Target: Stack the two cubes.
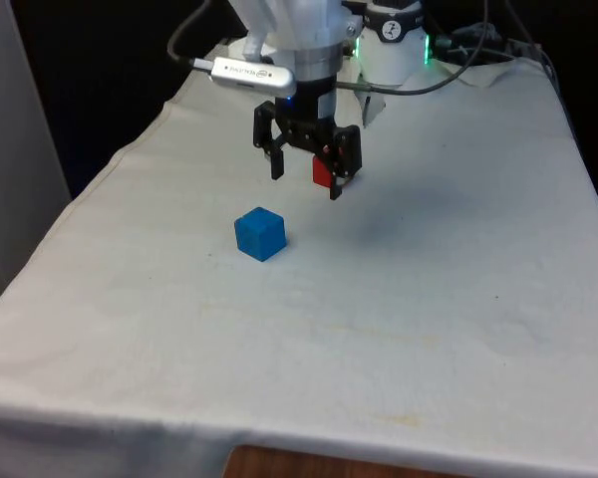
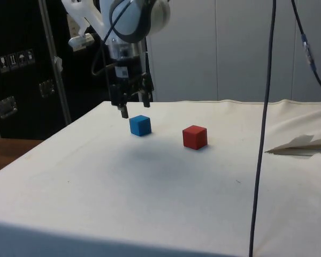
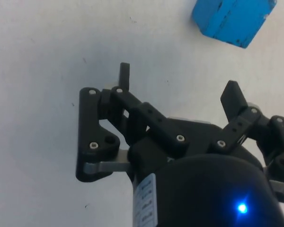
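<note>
The table [image 1: 458,299], under its white cloth, carries two cubes, both resting flat on the cloth and well apart from each other. The gripper [image 1: 306,175] hangs above the cloth with its fingers spread wide and nothing between them; in the wrist view [image 3: 177,85] the gap between the fingertips shows bare cloth.

The blue cube [image 1: 260,234] lies near the gripper, just beyond the fingertips and below them, not between the fingers; in the side view the gripper [image 2: 132,106] stands just above and slightly off the blue cube [image 2: 140,125], without touching it. The wrist view places the blue cube [image 3: 233,19] ahead of the open fingers.

The red cube [image 2: 195,136] sits by itself on the cloth; in the front view it [image 1: 322,172] is partly hidden behind the gripper.
</note>
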Robot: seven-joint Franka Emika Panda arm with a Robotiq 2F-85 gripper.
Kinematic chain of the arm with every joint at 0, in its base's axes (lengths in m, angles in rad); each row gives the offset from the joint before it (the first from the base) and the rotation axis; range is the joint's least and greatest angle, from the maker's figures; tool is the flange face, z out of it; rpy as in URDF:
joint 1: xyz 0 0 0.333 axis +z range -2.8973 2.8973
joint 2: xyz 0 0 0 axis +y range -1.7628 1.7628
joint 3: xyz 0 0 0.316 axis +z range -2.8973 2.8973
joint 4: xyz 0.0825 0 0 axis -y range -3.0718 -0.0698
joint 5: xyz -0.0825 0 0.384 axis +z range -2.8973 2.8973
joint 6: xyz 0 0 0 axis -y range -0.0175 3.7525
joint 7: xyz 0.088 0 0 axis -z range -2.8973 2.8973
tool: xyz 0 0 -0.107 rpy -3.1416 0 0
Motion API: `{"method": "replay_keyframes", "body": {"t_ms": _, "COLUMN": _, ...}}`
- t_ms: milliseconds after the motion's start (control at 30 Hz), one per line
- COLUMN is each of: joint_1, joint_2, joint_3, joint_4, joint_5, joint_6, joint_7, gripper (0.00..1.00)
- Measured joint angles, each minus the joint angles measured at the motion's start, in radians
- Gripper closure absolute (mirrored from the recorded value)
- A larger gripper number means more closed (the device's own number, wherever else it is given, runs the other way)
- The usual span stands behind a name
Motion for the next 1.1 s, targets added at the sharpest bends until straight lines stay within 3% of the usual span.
{"method": "replay_keyframes", "body": {"t_ms": 533, "joint_1": -0.005, "joint_2": 0.011, "joint_3": -0.012, "joint_4": 0.004, "joint_5": 0.010, "joint_6": 0.005, "joint_7": 0.018, "gripper": 0.00}}
{"method": "replay_keyframes", "body": {"t_ms": 1100, "joint_1": -0.017, "joint_2": 0.097, "joint_3": -0.039, "joint_4": 0.086, "joint_5": 0.124, "joint_6": 0.012, "joint_7": -0.035, "gripper": 0.00}}
